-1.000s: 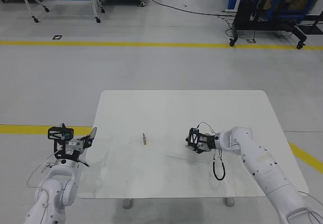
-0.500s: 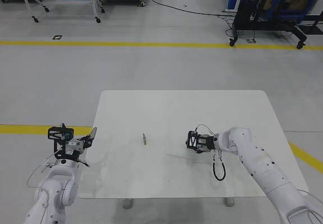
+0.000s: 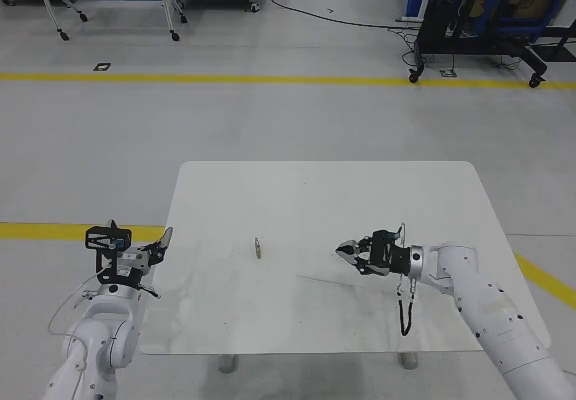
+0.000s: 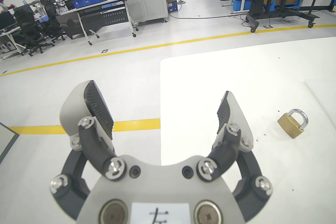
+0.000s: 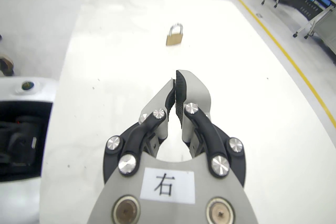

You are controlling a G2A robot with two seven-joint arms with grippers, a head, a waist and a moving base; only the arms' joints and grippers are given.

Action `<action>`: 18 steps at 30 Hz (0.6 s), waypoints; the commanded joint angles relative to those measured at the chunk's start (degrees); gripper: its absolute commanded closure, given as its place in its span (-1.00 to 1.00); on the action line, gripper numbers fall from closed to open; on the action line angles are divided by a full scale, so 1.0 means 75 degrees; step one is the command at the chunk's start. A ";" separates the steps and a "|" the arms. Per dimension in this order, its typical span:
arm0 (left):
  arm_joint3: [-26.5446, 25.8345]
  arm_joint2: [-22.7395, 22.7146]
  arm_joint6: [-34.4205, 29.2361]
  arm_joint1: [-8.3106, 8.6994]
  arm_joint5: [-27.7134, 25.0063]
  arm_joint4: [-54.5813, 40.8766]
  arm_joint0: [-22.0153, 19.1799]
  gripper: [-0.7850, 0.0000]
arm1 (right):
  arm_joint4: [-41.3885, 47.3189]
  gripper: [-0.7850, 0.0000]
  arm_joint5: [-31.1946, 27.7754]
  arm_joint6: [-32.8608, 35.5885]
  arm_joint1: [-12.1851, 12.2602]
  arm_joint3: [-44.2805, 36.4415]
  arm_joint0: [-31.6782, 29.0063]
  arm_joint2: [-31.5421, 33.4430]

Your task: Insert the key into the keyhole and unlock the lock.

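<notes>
Nearest, the right gripper [image 5: 175, 79] is held clenched over the near-right part of the table [image 3: 368, 200], tips aimed at the lock [image 5: 174, 38], presumably to carry the key to it; whether a key is pinched cannot be told; the left gripper [image 4: 158, 88] is held released just off the left edge, likely ready to steady the lock; farther in, toward the middle, the lock is stood seemingly upright, well apart from both.

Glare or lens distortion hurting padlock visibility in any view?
Right wrist view: the table blows out white around the padlock, brass body still distinct. Left wrist view: wide-angle bowing bends the table edge, padlock unobscured. Top view: even light, no glare, padlock tiny.
</notes>
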 commanded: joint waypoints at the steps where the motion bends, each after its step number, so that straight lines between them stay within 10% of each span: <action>1: 0.0000 0.0000 0.0000 0.0000 0.0000 0.0000 0.0000 -1.00 | 0.0336 1.00 0.0000 -0.0619 0.0073 0.0227 -0.0006 -0.0145; 18: 0.0005 0.0717 -0.0129 -0.0074 -0.0793 -0.0591 -0.0594 -1.00 | 0.1870 1.00 0.0000 -0.1501 -0.0140 0.0529 0.0280 -0.1063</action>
